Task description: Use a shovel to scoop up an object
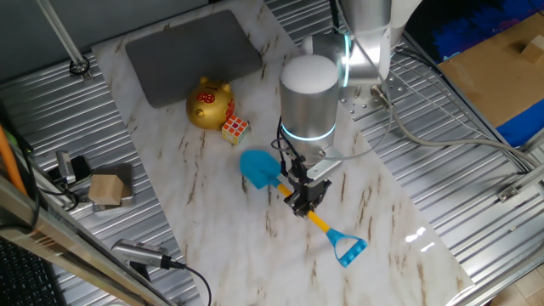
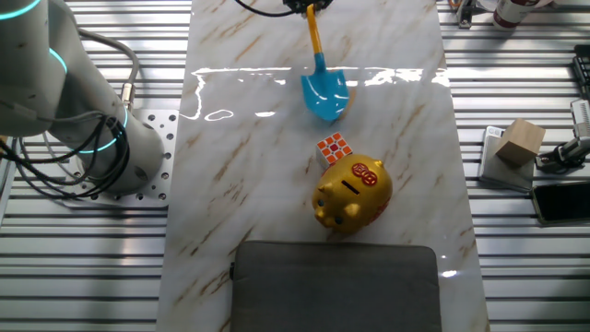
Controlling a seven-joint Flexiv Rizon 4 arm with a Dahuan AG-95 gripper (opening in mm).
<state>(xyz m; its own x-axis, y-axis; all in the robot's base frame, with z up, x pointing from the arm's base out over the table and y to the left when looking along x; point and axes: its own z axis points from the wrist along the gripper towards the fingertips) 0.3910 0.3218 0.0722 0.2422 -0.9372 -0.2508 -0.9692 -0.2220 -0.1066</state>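
**Fingers clamped on the shovel's yellow shaft**

Fingers (image 1: 303,197) of the black gripper (image 1: 303,199) sit closed around the thin yellow shaft of the shovel (image 1: 260,167), a little right of centre in one fixed view. In the other fixed view the grasp is cut off by the top edge of the frame, so only the shaft and blade show there.

Largest in both views is the marbled worktop (image 1: 212,229), a pale slab with brown veins running diagonally across ribbed metal. The silver arm (image 1: 308,98) with its glowing teal rings rises above the gripper, filling the upper middle of one fixed view. A dark grey mat (image 1: 194,56) lies at the worktop's upper left end.

The golden pig bank (image 1: 209,104) with red marks stands just below the mat. A tan wooden block (image 1: 107,189) rests off the worktop at the left edge, on the metal.

The shovel lies slanted, its light-blue blade (image 1: 258,168) near the frame centre and its blue D-shaped loop (image 1: 349,249) toward the lower right. The blade points toward the object (image 1: 235,128), a small puzzle cube of coloured squares just beside the pig bank. Blade and cube are near but apart, with bare worktop between them.
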